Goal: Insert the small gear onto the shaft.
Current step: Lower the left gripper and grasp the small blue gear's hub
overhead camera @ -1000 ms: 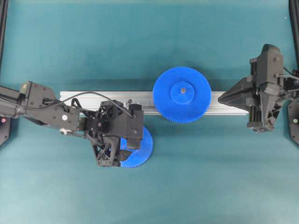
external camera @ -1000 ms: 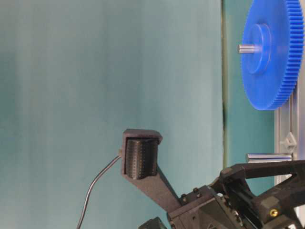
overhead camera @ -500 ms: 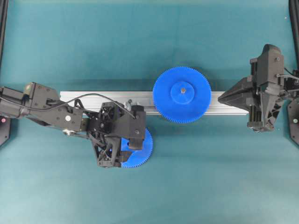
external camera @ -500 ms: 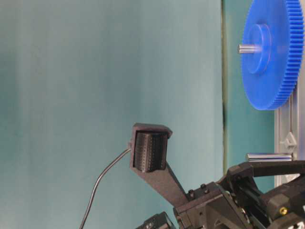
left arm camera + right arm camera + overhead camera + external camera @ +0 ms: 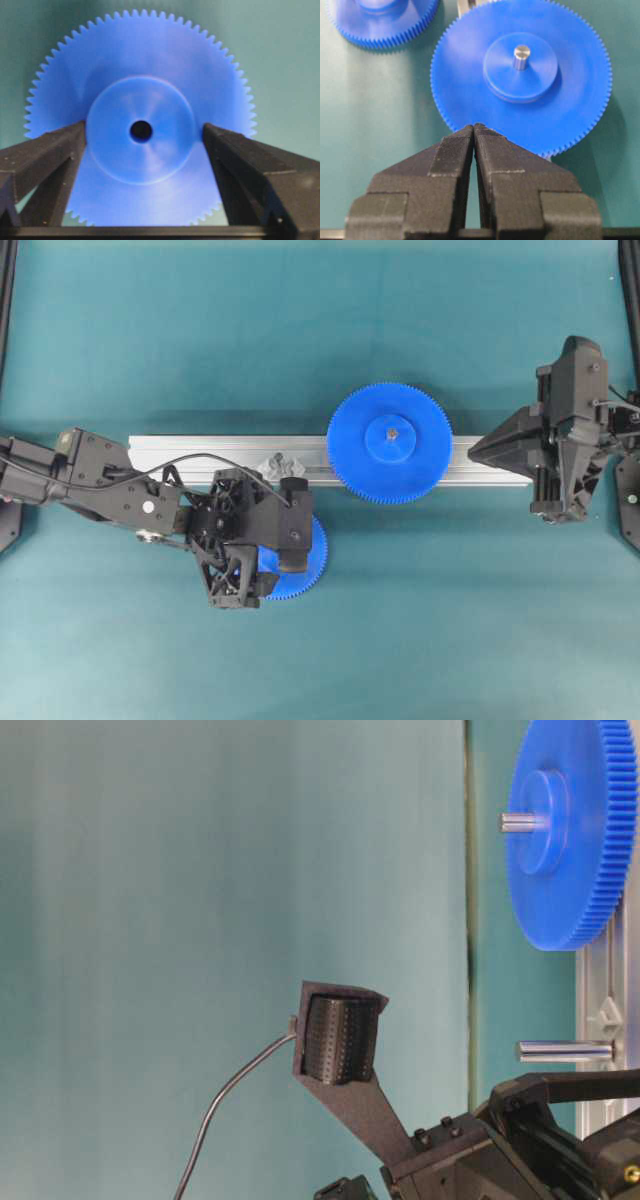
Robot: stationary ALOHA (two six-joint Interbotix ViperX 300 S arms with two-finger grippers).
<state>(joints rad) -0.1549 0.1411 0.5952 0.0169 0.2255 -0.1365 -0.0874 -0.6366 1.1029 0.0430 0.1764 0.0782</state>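
Teal table (image 5: pixel 320 660) giving you open room near its front edge, left gripper (image 5: pixel 142 131) spreading wide around toothed blue small gear (image 5: pixel 140 130), right gripper (image 5: pixel 473 131) staying closed, empty.

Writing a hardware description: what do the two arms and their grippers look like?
Both arms are matte black. The left gripper has long flat black fingers, with a thin black cable looping along its arm. The right gripper has finely ribbed wedge-shaped pads.

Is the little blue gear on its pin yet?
No. The small gear lies flat on the table, centre hole empty; the shaft stands bare on the rail.
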